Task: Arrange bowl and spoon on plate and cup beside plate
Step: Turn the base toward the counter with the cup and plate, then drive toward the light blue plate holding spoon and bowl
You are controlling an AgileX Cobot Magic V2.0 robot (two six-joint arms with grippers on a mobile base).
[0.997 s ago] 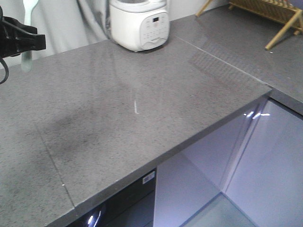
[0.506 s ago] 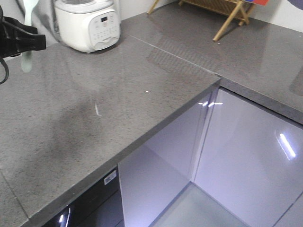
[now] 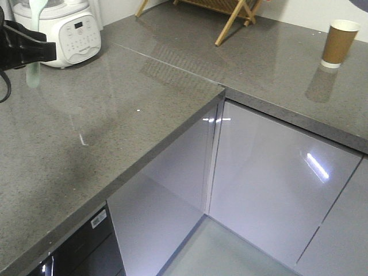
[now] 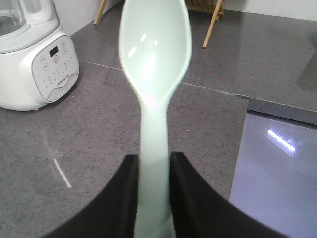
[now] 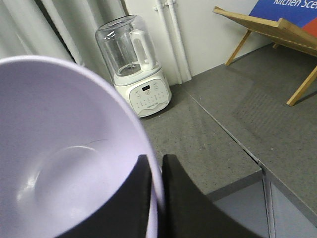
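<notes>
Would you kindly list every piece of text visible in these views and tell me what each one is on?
"Kitchen Sce", cut off by the picture edge: on the blue sign.
Blender's control panel: button labels and brand line too small and blurred to read.
Sticker on the dark appliance: too small to read.

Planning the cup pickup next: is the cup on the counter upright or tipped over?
Upright. In the front view the cup stands on its white base on the counter, rim facing up. Contents: cannot tell.
</notes>
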